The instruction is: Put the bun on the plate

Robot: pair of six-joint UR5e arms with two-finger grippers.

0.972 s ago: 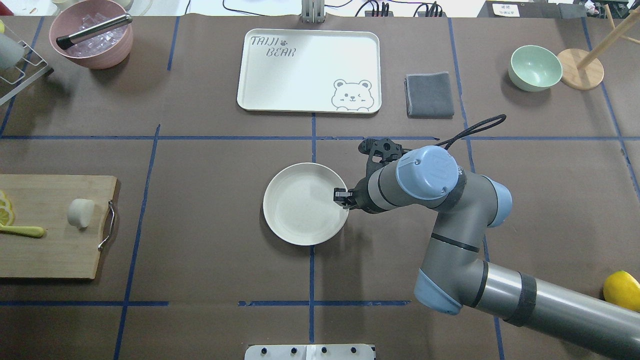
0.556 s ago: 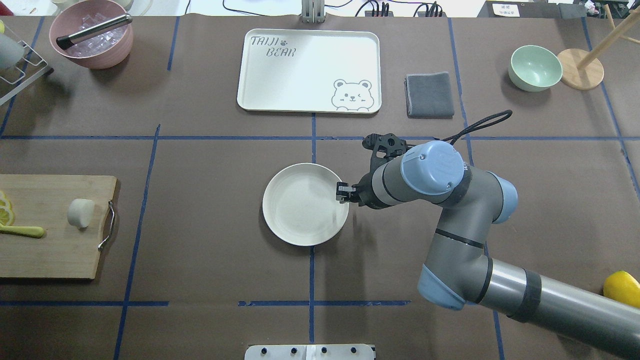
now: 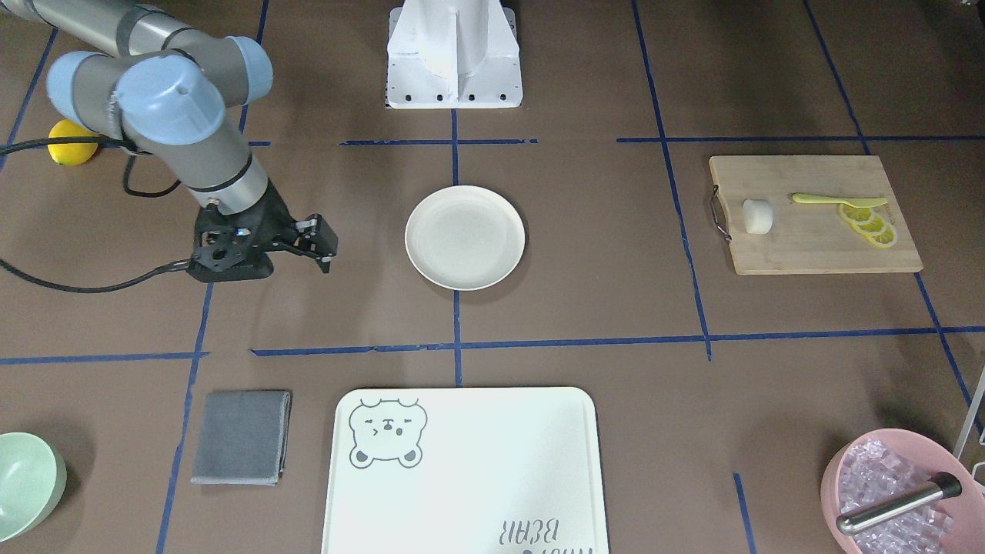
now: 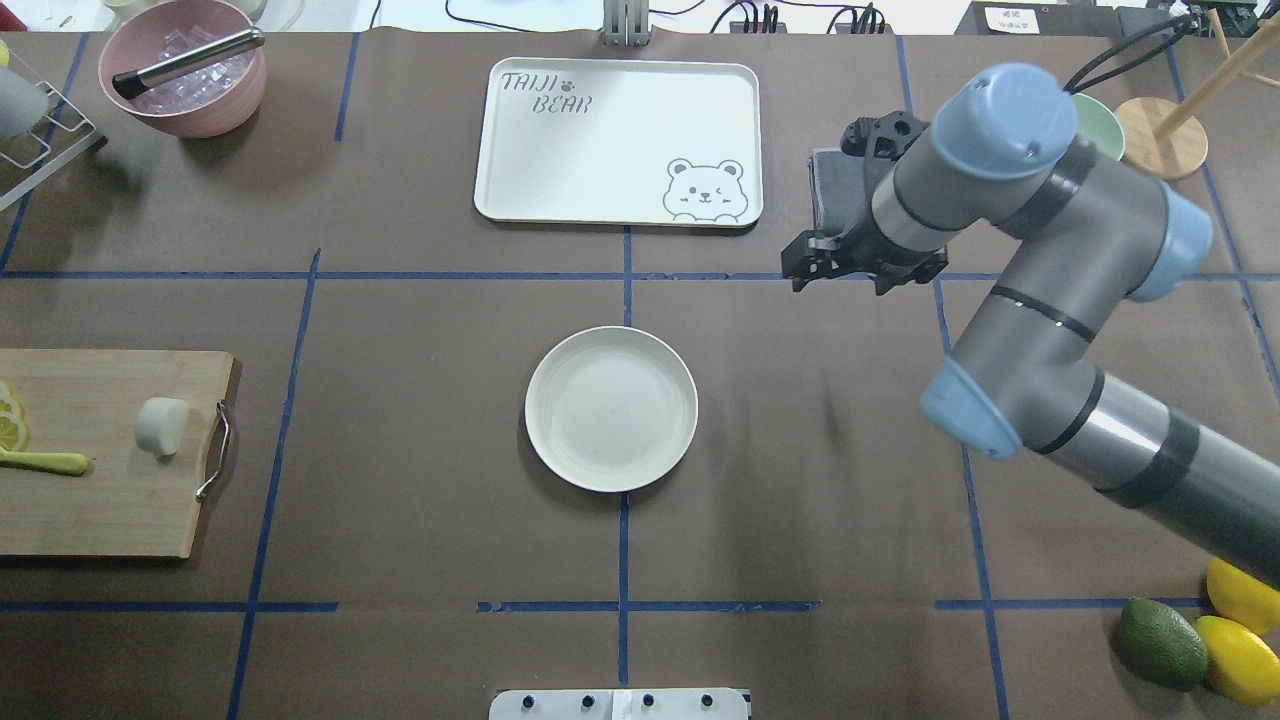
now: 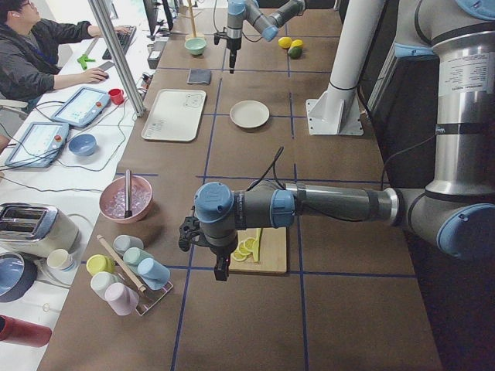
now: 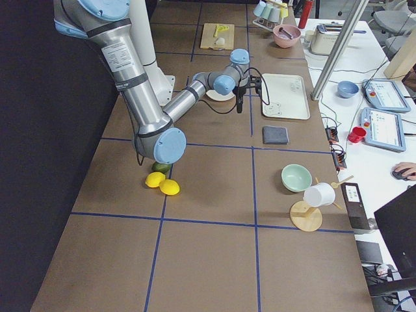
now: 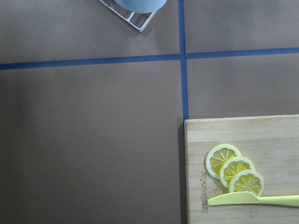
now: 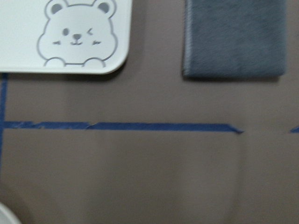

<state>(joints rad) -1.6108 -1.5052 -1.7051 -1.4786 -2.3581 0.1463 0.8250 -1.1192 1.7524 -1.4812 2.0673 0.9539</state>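
Note:
The small off-white bun (image 4: 161,426) lies on the wooden cutting board (image 4: 100,500) at the table's left end, also seen as the bun (image 3: 757,216) in the front view. The empty cream plate (image 4: 611,408) sits in the middle of the table, with nothing touching it. My right gripper (image 4: 803,268) hovers above the table, beyond and to the right of the plate, near the grey cloth; it looks open and holds nothing. My left gripper (image 5: 221,270) shows only in the left side view, pointing down past the board's end; it holds nothing, but I cannot tell whether it is open or closed.
The bear-print tray (image 4: 618,140) lies beyond the plate and the grey cloth (image 3: 242,437) beside it. A mint bowl (image 3: 27,481) stands far right, a pink bowl of ice (image 4: 182,70) far left. Lemon slices (image 3: 869,223) and a yellow knife share the board. Fruit (image 4: 1200,640) lies near right.
My right gripper has let go of the plate's right rim, risen and swung away to the far right, near the cloth. The plate stays put. The bun has not moved.

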